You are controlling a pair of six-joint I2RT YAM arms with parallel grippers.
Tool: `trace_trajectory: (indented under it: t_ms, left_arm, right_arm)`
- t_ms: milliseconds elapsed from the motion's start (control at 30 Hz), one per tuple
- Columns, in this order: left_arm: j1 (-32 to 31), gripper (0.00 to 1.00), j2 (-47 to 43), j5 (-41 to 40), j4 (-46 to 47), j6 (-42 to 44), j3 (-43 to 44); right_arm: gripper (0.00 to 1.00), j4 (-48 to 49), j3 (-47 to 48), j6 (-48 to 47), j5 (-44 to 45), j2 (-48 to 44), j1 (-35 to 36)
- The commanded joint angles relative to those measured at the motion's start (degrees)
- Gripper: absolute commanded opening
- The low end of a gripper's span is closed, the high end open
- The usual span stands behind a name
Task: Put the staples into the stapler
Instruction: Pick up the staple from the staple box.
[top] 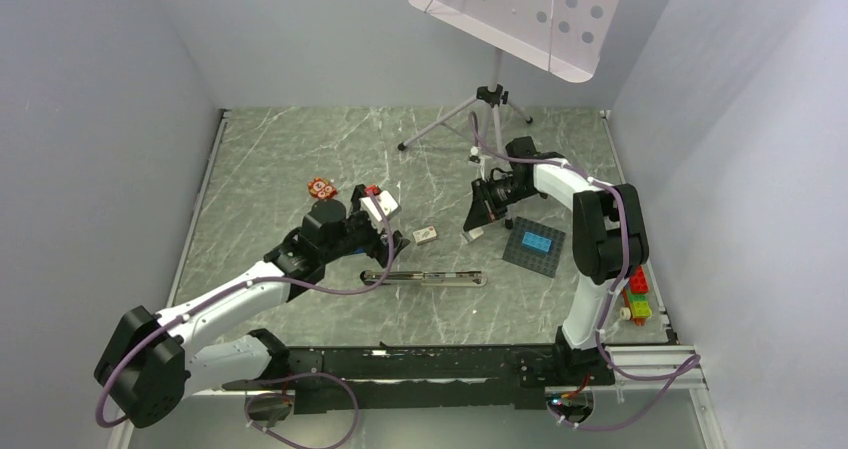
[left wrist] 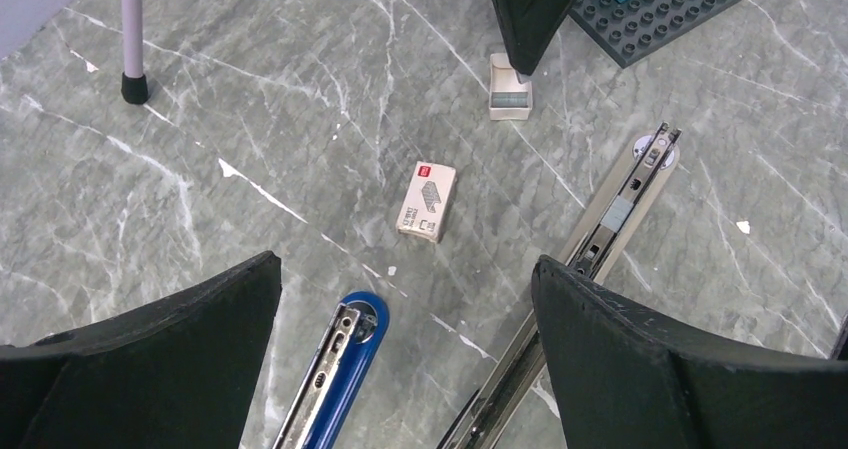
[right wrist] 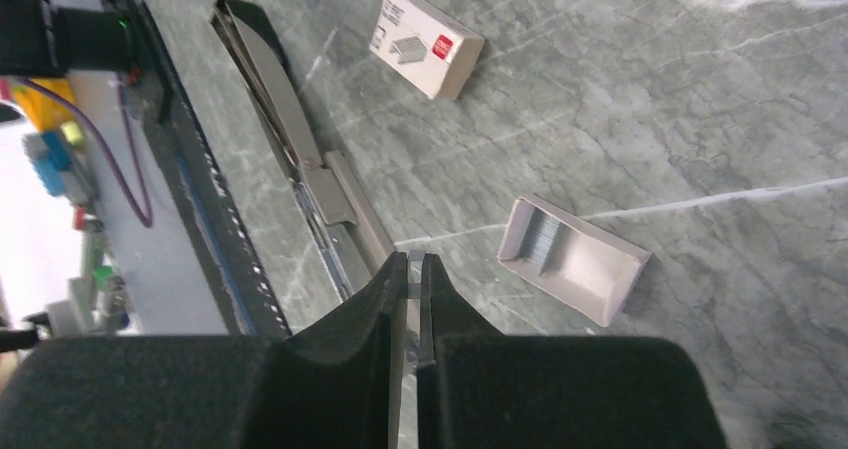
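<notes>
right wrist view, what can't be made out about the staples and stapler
- staples: only a silver edge shows, right wrist view; the right gripper covers the rest.
- stapler: its near end, same view, hidden behind that gripper.
- blue stapler: left wrist view, cut by the bottom edge.

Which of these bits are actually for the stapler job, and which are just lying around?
For the job: staples pinched in right gripper, staple tray, staple box, long silver stapler, perhaps blue stapler.
Lying about: toy bricks, dark baseplate, tripod.
</notes>
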Motion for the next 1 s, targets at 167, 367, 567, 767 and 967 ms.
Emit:
trace_trajectory:
  t_ms: [167, 367, 567, 767, 967]
  left_arm:
    - [-2.1, 0.98, 1.2, -2.1, 6.9, -2.2, 0.8]
    - [-2.5, 0.95, 3.8, -4.4, 13.1, -5.4, -0.1]
    - [-2.9, 0.93, 7.4, -7.7, 19.1, -7.3, -0.5]
    - [-3.3, 0.91, 10.7, -9.6, 22.5, -6.4, 1.4]
    - [-3.4, 0.77, 14.2, -8.4, 22.0, -6.8, 4.8]
  right_arm:
    - [0.11, 6.6, 4.7, 19.1, -7.3, -3.1, 1.1]
    - [0.11, 15.5, 4.7, 32.1, -9.8, -4.5, 2.6]
    - [0.11, 24.7, 4.7, 43.4, -10.9, -5.5, 4.5]
    - [0.11, 30.6, 4.1, 48.5, -10.6, -5.9, 5.6]
    - [0.11, 35.2, 4.2, 51.9, -10.3, -6.6, 6.5]
